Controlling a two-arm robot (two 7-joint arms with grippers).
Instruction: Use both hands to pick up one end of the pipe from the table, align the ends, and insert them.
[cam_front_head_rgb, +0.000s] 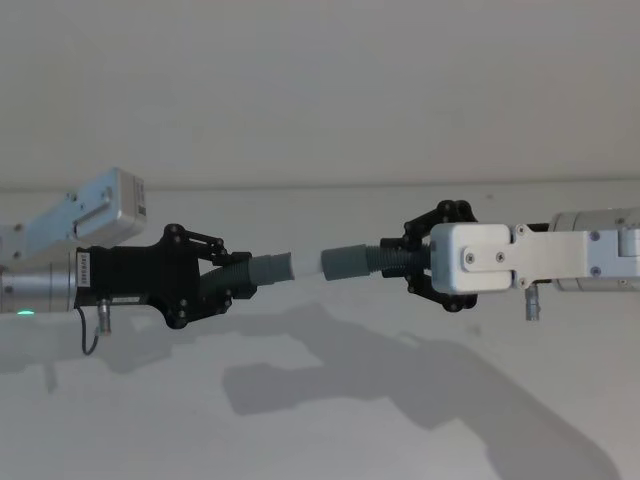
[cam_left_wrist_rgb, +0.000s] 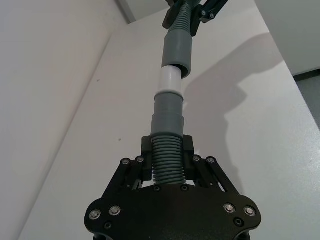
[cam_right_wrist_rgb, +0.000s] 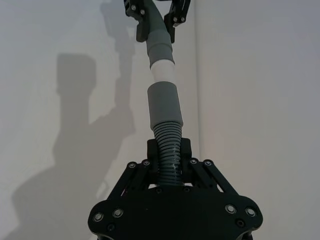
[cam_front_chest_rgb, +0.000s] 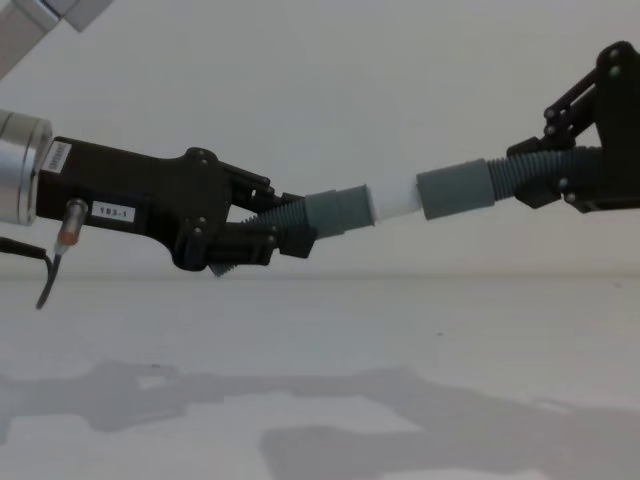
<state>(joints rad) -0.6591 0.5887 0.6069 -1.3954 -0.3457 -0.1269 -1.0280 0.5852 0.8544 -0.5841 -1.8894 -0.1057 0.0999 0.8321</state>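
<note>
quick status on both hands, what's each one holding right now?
Left hand: closed, holding the white-tipped pipe piece by its corrugated part.
Right hand: closed, holding the socket pipe piece by its corrugated part.

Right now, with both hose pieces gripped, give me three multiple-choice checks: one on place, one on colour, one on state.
1. Where is the plug-tipped hose piece?
A. In the fingers of the left gripper, above the table.
B. Lying flat on the table.
C. Standing on end on the table.

2. What colour is the cuff socket on the second hose piece, in the right gripper?
A. Red.
B. Yellow.
C. Grey.

3. How does the white plug tip stand to that socket?
A. Fully seated, hidden.
B. At its mouth, mostly exposed.
C. Pointing away from it.

Answers: 1 A, the fingers clamp its corrugated part in mid-air; 2 C, a smooth grey cuff; 3 B, white shows between the cuffs.
</note>
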